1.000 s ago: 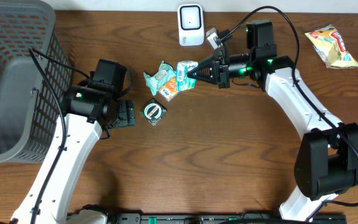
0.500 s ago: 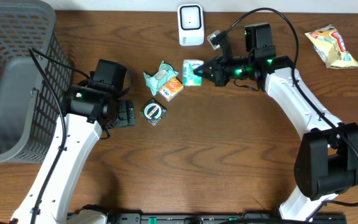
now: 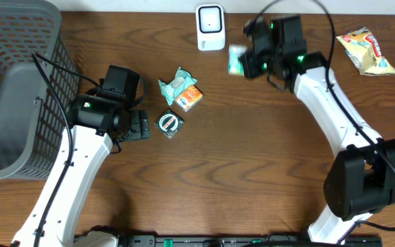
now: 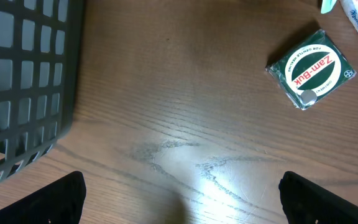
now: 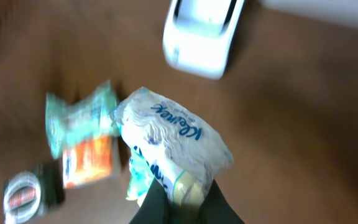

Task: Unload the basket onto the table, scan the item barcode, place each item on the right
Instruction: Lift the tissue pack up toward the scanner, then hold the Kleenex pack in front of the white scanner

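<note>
The right claw (image 5: 179, 198) is clenching a Kleenex tissue pack (image 5: 174, 146), holding it aloft beside the white scanner (image 3: 210, 27) at the tabletop's far edge, presumably presenting its barcode. The left claw (image 3: 137, 127) is hanging released.

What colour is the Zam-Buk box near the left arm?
Zam-Buk box: dark green with white oval marking; clearest in left wrist view.

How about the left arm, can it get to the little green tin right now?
Probably yes. The left gripper is open and empty, and the green tin lies flat on the table just ahead of it, with only bare wood between them.
</note>
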Robot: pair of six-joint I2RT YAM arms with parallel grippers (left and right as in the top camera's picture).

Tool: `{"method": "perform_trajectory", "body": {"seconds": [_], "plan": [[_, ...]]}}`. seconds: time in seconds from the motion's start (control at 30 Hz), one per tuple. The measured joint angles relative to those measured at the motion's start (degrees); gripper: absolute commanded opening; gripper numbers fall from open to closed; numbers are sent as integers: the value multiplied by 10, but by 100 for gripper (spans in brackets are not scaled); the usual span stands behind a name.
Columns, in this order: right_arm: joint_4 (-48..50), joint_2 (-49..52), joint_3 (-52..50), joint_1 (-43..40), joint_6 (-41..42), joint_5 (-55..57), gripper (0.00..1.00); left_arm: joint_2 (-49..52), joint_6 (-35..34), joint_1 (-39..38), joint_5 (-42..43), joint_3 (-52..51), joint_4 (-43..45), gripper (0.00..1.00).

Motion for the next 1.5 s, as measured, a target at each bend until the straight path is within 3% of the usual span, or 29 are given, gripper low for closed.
{"method": "perform_trajectory", "body": {"seconds": [0.13, 0.3, 0.43, 0.53, 0.7, 0.97, 1.2, 1.5], "plan": [[-42, 42, 125, 9, -7, 38, 1, 0, 0, 0, 0, 0, 0, 98], [-110, 160, 298, 16, -18, 66, 1, 0, 0, 0, 0, 0, 0, 98], [-107, 257, 394, 25, -59, 109, 1, 0, 0, 0, 0, 0, 0, 98], [-66, 287, 409, 39, -110, 164, 1, 0, 0, 0, 0, 0, 0, 98], [11, 298, 417, 79, -273, 260, 1, 0, 0, 0, 0, 0, 0, 98], [43, 329, 433, 117, -498, 305, 1, 0, 0, 0, 0, 0, 0, 98], [73, 395, 433, 110, -564, 377, 1, 0, 0, 0, 0, 0, 0, 98], [73, 401, 433, 109, -584, 396, 1, 0, 0, 0, 0, 0, 0, 98]]}}
